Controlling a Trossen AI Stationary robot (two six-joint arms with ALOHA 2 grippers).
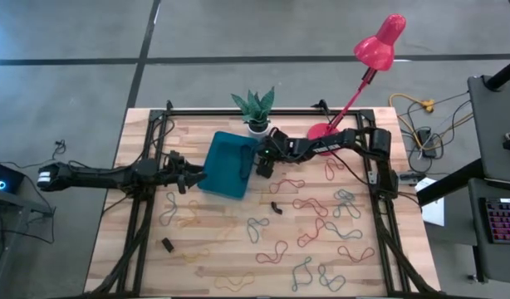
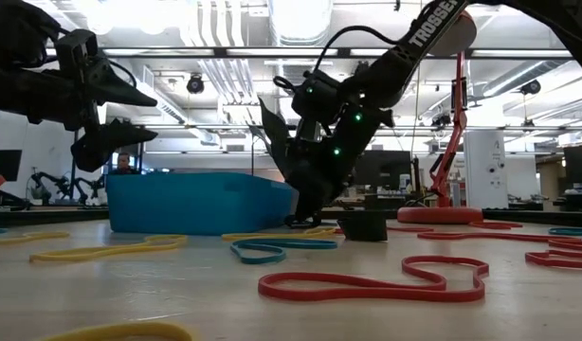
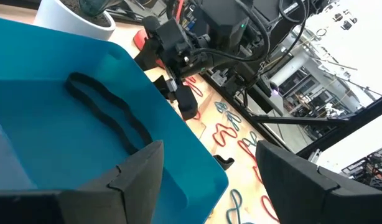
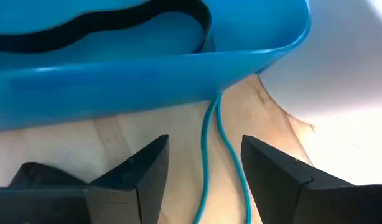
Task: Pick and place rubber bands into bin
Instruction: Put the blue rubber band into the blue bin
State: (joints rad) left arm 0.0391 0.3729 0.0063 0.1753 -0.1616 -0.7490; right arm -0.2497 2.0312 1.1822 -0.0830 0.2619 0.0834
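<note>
Teal bin [image 1: 228, 164]: table centre, one dark band [image 3: 110, 115] inside.
Right gripper [image 1: 266, 164]: at bin's 3 o'clock edge, jaws apart, straddling a blue-green band [image 4: 223, 155] lying on the table by the bin.
Left gripper [image 1: 191, 176]: bin's 9 o'clock, wide open, empty.
Left to do: many bands [image 1: 321, 228] across the table's 4 to 8 o'clock.

Even indoor light, softest where I look closest

Ceiling lights [image 2: 300, 19] glare white in my low view; the near red rubber band [image 2: 367, 279] and my right wrist's fingers [image 4: 147, 171] blur, with faint shadows on the table [image 1: 230, 249]
</note>
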